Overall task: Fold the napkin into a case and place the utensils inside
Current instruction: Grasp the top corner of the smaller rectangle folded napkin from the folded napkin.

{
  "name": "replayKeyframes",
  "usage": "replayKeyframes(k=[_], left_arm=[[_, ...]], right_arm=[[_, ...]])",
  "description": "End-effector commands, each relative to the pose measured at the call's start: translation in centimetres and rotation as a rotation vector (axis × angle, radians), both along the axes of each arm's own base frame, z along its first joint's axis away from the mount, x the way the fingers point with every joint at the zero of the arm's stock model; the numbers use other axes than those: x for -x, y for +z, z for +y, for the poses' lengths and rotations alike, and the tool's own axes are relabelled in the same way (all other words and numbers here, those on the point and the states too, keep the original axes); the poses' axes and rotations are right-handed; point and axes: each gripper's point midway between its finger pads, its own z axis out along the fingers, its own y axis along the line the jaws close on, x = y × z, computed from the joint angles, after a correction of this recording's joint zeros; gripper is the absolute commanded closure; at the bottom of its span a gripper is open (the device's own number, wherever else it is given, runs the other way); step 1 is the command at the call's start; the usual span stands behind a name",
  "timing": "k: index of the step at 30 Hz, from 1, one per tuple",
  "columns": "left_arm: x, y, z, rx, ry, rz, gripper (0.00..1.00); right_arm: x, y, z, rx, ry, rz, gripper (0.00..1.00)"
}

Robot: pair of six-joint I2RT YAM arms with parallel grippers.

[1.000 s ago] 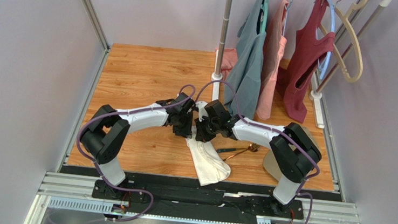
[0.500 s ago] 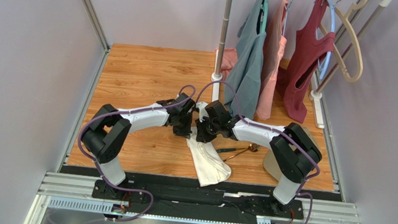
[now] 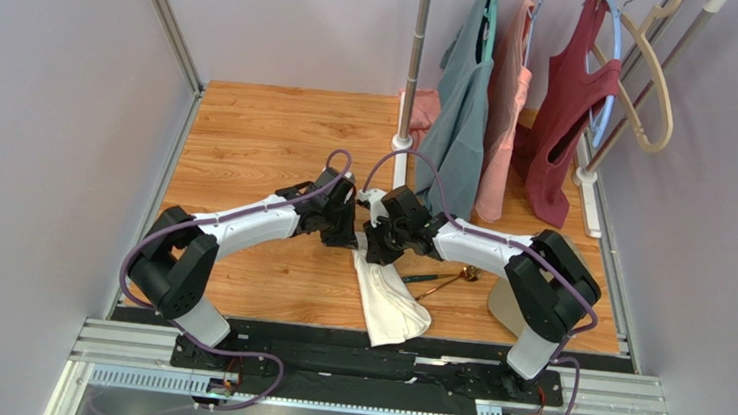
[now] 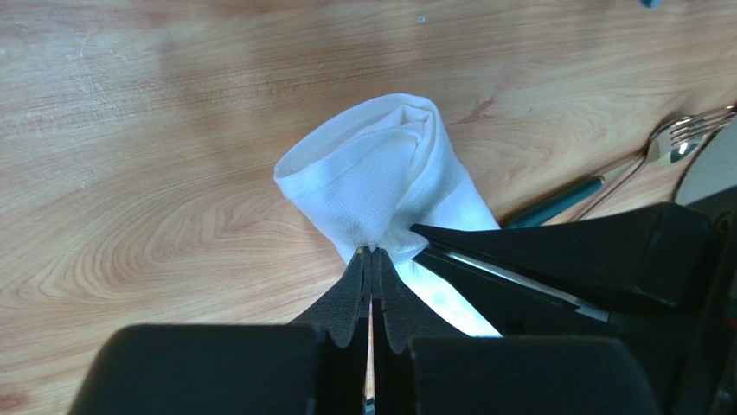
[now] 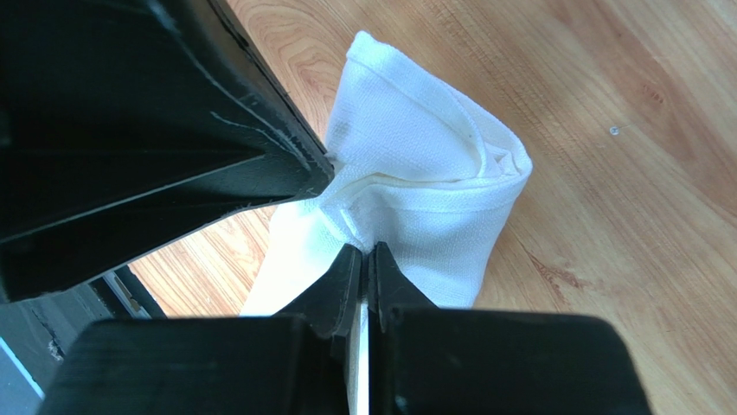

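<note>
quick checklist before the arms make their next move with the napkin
1. Left gripper shut on napkin: not ok, it is shut empty.
2. Right gripper shut on napkin: ok.
3. Napkin folded into a flat case: not ok, it is bunched in a loose loop.
4. Utensils in plain view on the table, beside the napkin: ok.
5. Utensils inside the napkin: not ok.
6. How many layers the right pinch holds: cannot tell.

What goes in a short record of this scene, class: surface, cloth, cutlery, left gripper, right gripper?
Surface: light wooden table
Cloth: white fabric napkin, loosely folded over, far end held
Cutlery: dark-handled, gold-headed utensils, on the table beside the napkin, not inside
Left gripper: shut, empty
Right gripper: shut on the napkin
</note>
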Motion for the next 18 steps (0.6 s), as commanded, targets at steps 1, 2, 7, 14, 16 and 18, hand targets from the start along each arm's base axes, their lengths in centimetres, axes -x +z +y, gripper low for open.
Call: replayKeyframes(k=[1, 2, 7, 14, 16, 18], left_arm=[[-0.7, 1.3, -0.6, 0.072, 0.025, -0.033, 1.0], [-0.7, 1.1, -0.5, 0.072, 0.03, -0.026, 1.0], [-0.7, 1.0, 0.2, 0.076, 0.056, -0.035, 1.0], [-1.2, 2.5, -0.3, 0.15, 0.057, -0.077, 1.0], [-1.2, 2.5, -0.6, 0.171, 0.053, -0.082, 1.0], [-1.4, 2.7, -0.9, 0.188, 0.042, -0.091, 1.0]], right_arm=[[0.2, 0.3, 0.0, -0.01, 0.021, 0.0, 1.0], [0.2, 0.3, 0.0, -0.011, 0.022, 0.002, 1.0], [0.5, -0.4, -0.2, 0.017, 0.035, 0.017, 1.0], [0.6, -1.0, -0.5, 0.04, 0.041, 0.019, 1.0], [0.5, -0.9, -0.3, 0.033, 0.036, 0.023, 1.0], [0.4, -0.9, -0.2, 0.033, 0.03, 0.029, 1.0]])
